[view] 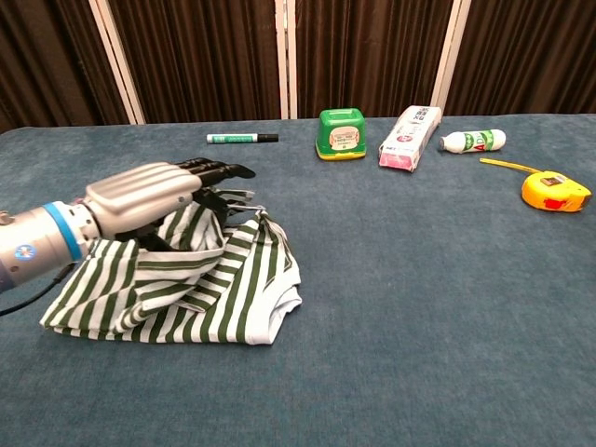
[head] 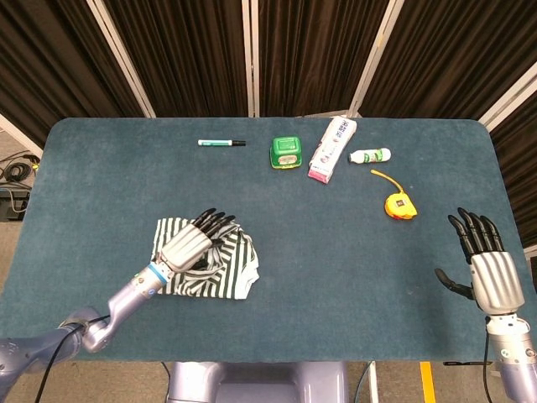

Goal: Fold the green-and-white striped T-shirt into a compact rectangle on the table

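Note:
The green-and-white striped T-shirt (head: 232,272) lies bunched in a short, doubled-over heap at the table's front left, its white hem toward the right (view: 244,300). My left hand (head: 190,245) is above the heap's middle with fingers stretched forward, and it holds the shirt's left end, which drapes under the palm (view: 149,197). The thumb is hidden under the cloth. My right hand (head: 487,270) hovers at the table's right edge, far from the shirt, with its fingers spread and nothing in it. The chest view does not show it.
Along the back of the blue table (head: 352,277) lie a green marker (head: 221,143), a green box (head: 285,153), a white-and-pink carton (head: 332,149) and a small white bottle (head: 370,156). A yellow tape measure (head: 400,205) sits at mid right.

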Robot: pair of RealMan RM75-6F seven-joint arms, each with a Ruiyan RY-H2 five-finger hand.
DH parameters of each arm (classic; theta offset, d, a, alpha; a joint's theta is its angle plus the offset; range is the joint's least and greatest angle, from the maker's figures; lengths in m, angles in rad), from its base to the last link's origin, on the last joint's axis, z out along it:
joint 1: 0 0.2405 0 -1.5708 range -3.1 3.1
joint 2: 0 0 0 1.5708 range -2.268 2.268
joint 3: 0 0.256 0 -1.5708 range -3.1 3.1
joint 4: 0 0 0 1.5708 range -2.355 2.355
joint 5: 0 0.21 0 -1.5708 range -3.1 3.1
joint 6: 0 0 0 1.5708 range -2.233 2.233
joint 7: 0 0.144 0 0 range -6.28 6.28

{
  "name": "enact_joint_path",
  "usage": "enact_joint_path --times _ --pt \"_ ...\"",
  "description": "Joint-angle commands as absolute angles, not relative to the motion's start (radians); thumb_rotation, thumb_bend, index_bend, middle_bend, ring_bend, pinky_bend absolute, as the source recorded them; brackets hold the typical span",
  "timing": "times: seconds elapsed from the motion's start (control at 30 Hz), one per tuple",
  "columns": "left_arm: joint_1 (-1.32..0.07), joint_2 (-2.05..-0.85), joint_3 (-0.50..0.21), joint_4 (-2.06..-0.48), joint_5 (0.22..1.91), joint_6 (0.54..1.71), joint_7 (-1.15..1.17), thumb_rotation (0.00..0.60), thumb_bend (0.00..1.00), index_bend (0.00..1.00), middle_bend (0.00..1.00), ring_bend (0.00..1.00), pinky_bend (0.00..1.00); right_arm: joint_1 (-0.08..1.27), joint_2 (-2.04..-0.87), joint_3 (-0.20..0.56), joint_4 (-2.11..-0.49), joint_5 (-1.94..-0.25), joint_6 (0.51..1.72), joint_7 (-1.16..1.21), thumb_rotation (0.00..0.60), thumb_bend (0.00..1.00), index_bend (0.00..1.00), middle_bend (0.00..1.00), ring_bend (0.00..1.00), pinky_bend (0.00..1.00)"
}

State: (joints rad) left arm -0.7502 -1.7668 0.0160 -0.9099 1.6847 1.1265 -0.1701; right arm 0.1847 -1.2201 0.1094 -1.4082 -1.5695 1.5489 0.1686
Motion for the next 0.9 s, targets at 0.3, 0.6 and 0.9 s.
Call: enact_joint_path --times 0.3,0.6,0.9 --pt "-0.774 -1.803 0.002 -0.919 1.657 1.079 -0.120 0.600 0.32 0.21 0.00 0.00 0.00 0.183 -1.217 0.111 -1.408 -1.569 1.549 0.173 0.600 0.12 0.05 0.00 0.00 0.00" --pt "-0.766 -1.747 -0.067 -1.055 1.629 1.172 -0.164 0.600 0.00 0.00 0.00 0.00 0.00 0.183 -1.218 0.108 -1.411 -1.576 1.551 0.170 0.600 0.12 0.06 0.00 0.00 0.00" --pt "-0.756 -1.649 -0.112 -1.194 1.609 1.227 -0.165 0.600 0.00 0.00 0.00 0.00 0.00 0.181 -1.215 0.106 -1.417 -1.587 1.561 0.167 0.600 0.12 0.06 0.00 0.00 0.00"
